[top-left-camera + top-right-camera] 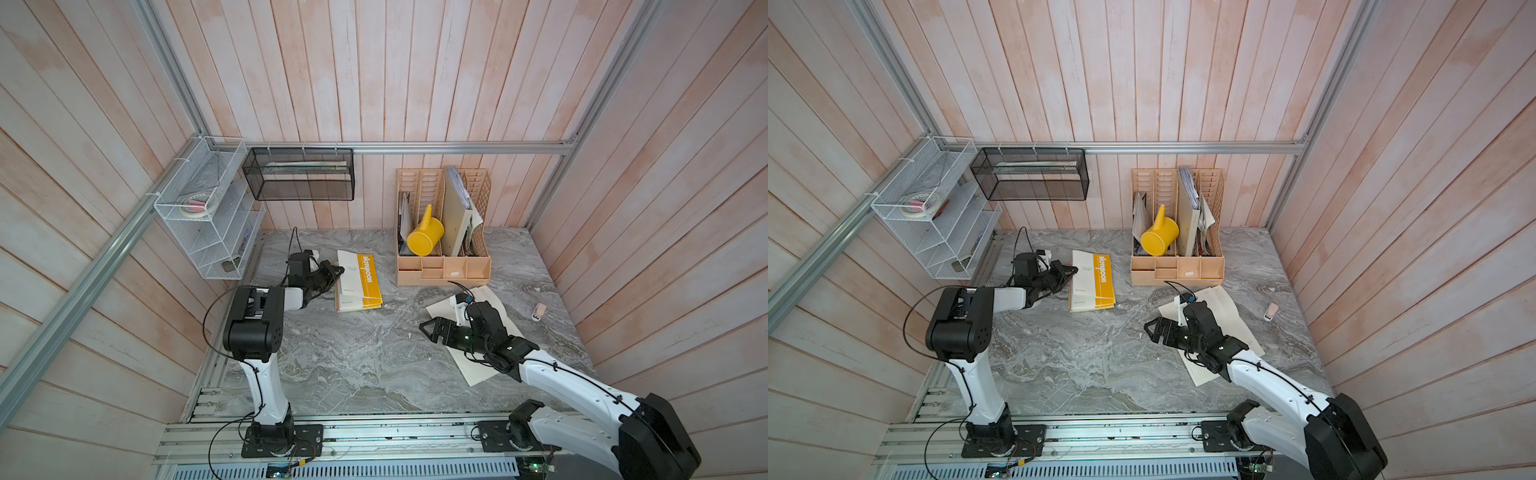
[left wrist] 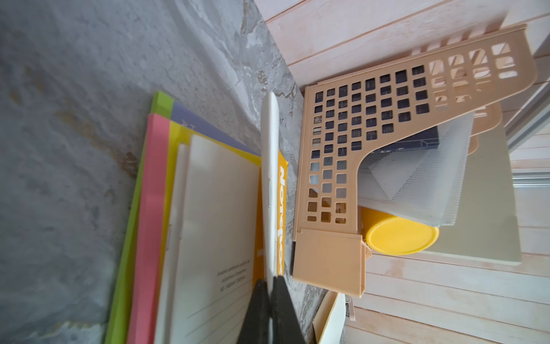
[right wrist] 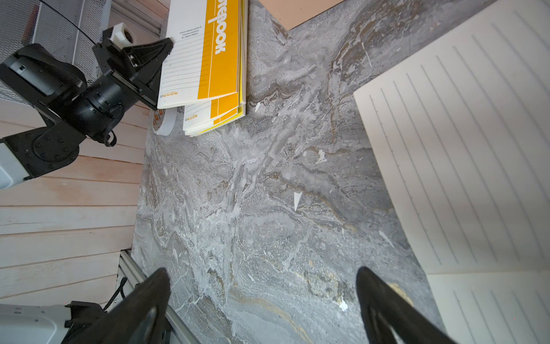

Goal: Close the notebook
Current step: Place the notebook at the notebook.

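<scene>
White capitals down a yellow band read "NOTEBOOK", and that's our notebook (image 1: 365,278), seen in both top views (image 1: 1102,278). The finer print on its white half is too small to make out. It sits on a stack of coloured pads (image 2: 148,208) at the far left of the bench (image 1: 353,353), just beside the peach organiser (image 1: 442,272).

The left jaws are shut tight on the cover's free edge. In the left wrist view the cover (image 2: 270,178) runs edge-on between the black fingers (image 2: 256,312), lifted off the lined page below.

The right jaws stand wide apart over bare marble, well away from the notebook, beside a loose lined sheet (image 3: 461,149).
</scene>
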Controlling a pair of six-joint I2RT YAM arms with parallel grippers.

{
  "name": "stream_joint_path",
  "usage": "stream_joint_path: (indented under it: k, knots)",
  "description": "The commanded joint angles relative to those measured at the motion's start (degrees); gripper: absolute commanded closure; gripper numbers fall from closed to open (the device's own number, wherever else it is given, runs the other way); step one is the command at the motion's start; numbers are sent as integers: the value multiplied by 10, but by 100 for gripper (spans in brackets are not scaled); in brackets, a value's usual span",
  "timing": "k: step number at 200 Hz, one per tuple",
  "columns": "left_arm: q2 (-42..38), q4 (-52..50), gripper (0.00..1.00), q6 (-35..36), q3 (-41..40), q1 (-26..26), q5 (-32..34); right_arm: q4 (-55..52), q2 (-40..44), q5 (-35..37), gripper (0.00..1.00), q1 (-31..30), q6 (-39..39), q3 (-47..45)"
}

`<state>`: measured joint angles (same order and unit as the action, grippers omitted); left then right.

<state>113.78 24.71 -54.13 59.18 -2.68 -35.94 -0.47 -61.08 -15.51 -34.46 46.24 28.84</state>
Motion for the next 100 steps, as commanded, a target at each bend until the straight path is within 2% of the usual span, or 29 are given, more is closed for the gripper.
stream_joint_path:
  k: [1, 100]
  knots:
    - [9, 19, 100, 1, -5, 1, 0, -4, -3, -7, 2, 2, -2, -4]
    - [-6, -16, 100, 34, -40, 2, 16, 13, -21, -20, 2, 3, 1, -6]
